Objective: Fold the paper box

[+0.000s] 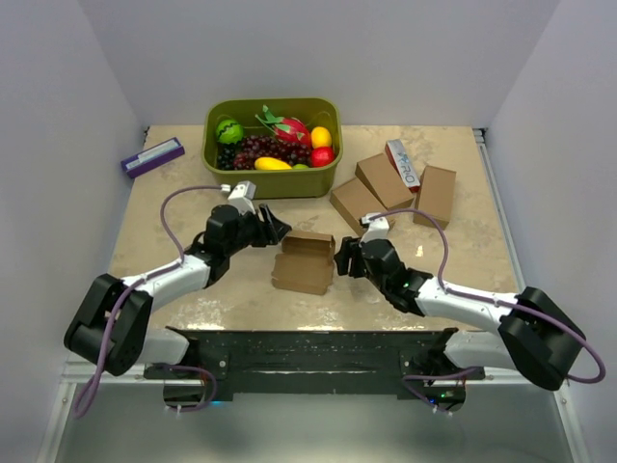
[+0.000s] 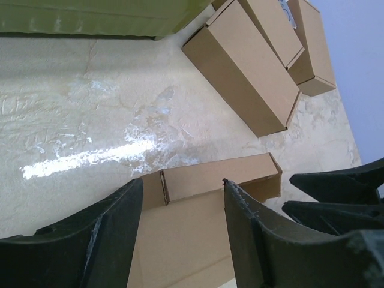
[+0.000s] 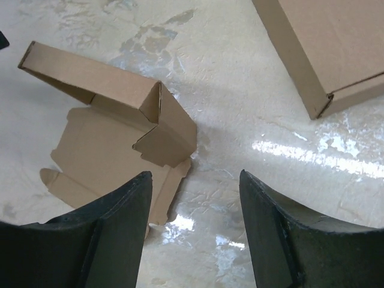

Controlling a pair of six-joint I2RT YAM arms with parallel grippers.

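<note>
The paper box lies at the table's middle as a plain brown, partly folded sheet. Its far long wall is raised and its near panel lies flat with small flaps. My left gripper is open at the box's far left corner. In the left wrist view the open left gripper stands over the flat panel, holding nothing. My right gripper is open at the box's right end. In the right wrist view the right gripper is empty above bare table, the box just to its left.
A green basket of toy fruit stands at the back. Three folded brown boxes and a white-and-red lettered carton lie at the back right. A purple-and-white box lies at the back left.
</note>
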